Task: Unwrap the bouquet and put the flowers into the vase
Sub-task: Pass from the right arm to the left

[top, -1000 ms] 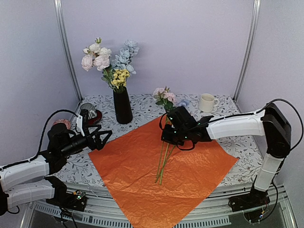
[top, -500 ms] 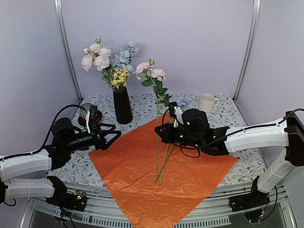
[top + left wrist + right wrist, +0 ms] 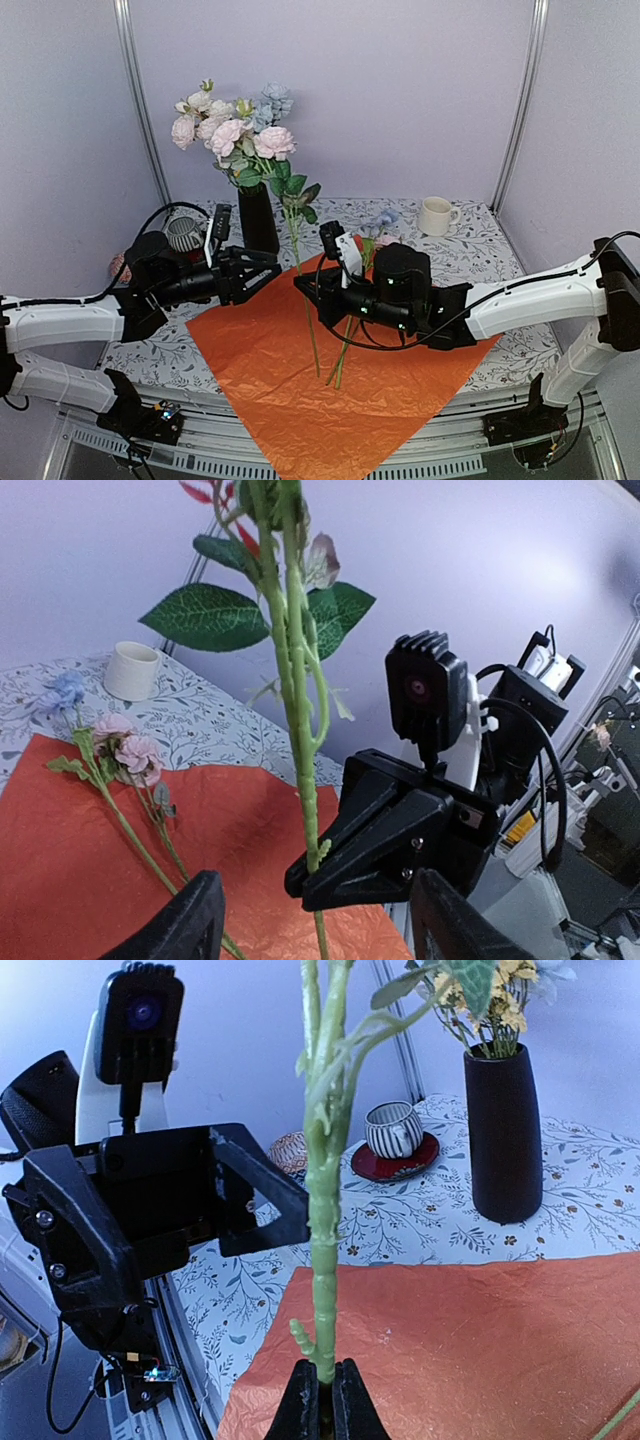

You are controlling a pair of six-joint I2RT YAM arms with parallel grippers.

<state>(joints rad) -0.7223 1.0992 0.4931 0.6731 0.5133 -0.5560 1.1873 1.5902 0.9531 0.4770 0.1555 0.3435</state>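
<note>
Clearly a hand-over is being set up: the right fingers are pinched tight on the lower stem of a pink flower, holding it nearly upright above the sheet so that the length above the grip is free to take. The left fingers face it from the other side, spread wide with the stem just beyond their tips and, as far as I can tell, not touching it. My guess is that the left arm, being nearer the vase, is meant to carry the stem there. The vase stands at the back left with a bunch already in it, and loose flowers lie on the sheet. Otherwise the surface wears a leaf-print cloth, with a mug at the back right and a striped cup on a red saucer beside the vase. Plain lilac walls close the room in.
</note>
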